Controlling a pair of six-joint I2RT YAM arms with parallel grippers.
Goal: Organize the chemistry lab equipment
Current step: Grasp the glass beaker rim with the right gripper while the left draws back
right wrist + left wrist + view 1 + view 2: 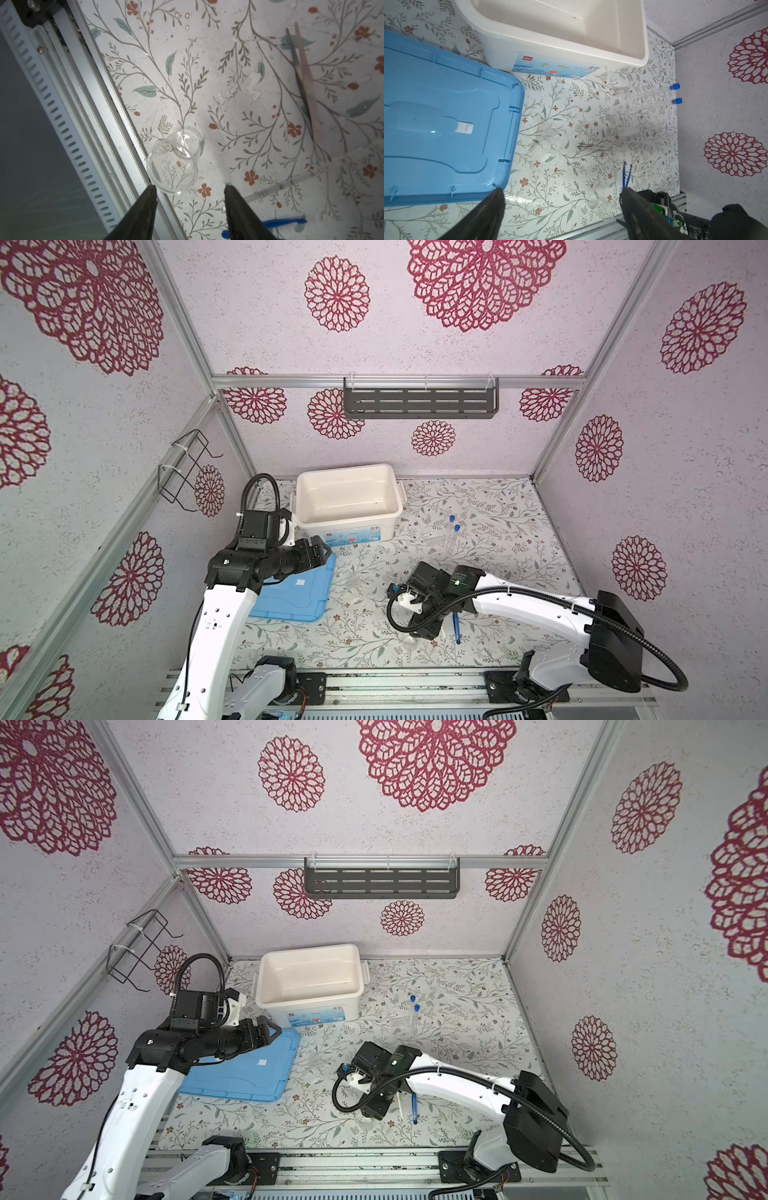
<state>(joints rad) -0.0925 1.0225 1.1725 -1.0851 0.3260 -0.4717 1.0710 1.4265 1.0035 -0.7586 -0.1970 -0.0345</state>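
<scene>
The left end effector (322, 549) hangs released, jaws wide, just in front of the white box's (351, 519) left corner, above the blue lid (299, 593) lying there. Two blue-capped test tubes (664, 103) lie on the bench (498, 531) just right of the box. Well in front of the box, the right end effector (190, 187) hovers released over a small glass beaker (172, 166), gripping nothing. Blue tweezers (457, 626) and grey tweezers (305, 83) lie beside it.

Left end effector (561, 190) wide open, right end effector (190, 186) part-open
</scene>
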